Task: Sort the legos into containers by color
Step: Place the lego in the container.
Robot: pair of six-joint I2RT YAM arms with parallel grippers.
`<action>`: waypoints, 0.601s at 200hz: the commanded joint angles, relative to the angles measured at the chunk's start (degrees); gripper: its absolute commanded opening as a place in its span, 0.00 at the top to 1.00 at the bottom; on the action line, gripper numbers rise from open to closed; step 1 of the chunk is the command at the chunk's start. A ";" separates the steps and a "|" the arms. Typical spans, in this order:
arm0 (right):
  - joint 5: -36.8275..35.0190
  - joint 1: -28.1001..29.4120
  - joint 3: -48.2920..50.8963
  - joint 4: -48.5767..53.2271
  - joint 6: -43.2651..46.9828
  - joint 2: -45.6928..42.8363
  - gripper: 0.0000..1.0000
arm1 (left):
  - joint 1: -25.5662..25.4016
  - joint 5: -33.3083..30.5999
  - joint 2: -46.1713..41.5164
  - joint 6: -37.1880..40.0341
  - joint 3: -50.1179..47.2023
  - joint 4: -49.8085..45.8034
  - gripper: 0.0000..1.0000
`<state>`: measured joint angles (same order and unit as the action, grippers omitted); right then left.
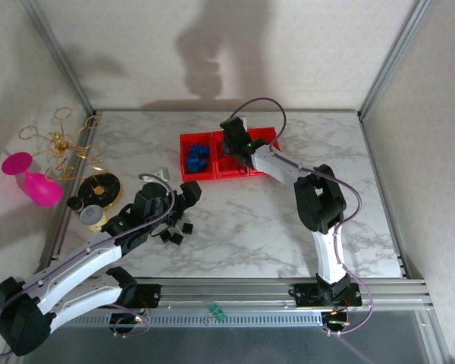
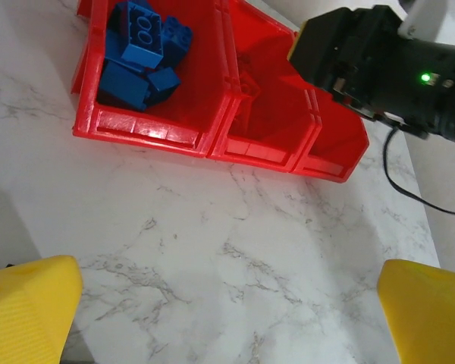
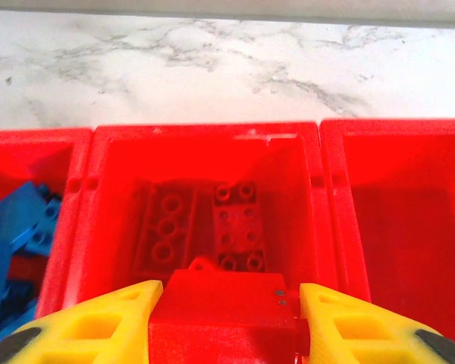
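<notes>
Clamped in the right gripper (image 3: 227,305), a red brick (image 3: 224,322) hangs over the middle bin (image 3: 205,135) — where red bricks (image 3: 235,227) lie — so releasing looks next; the left gripper (image 2: 227,292) gapes wide, empty.

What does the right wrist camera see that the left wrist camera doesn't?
Right wrist camera: the right gripper pinching a red lego over the middle bin, with more red legos lying inside it. Left wrist camera: the left gripper open wide over the marble table, plus the right arm's black wrist with its green light. Both: the joined red bins and the blue legos in the end bin.
</notes>
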<state>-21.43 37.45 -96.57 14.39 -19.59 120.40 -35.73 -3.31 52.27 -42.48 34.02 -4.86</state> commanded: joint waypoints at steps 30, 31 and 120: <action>0.24 -1.33 -11.75 0.33 5.54 7.96 0.50 | 0.82 -0.49 1.26 1.92 2.19 2.50 0.00; 0.25 -1.33 -11.86 0.35 5.58 7.98 0.49 | 0.83 -0.48 1.21 1.90 2.19 2.58 0.00; 4.56 1.63 -2.55 0.41 5.28 -4.21 0.32 | 1.01 0.58 -1.47 0.86 1.55 1.06 0.00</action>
<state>-19.14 36.64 -103.48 14.35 -14.11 124.25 -35.16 -2.96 53.04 -41.76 34.50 -3.55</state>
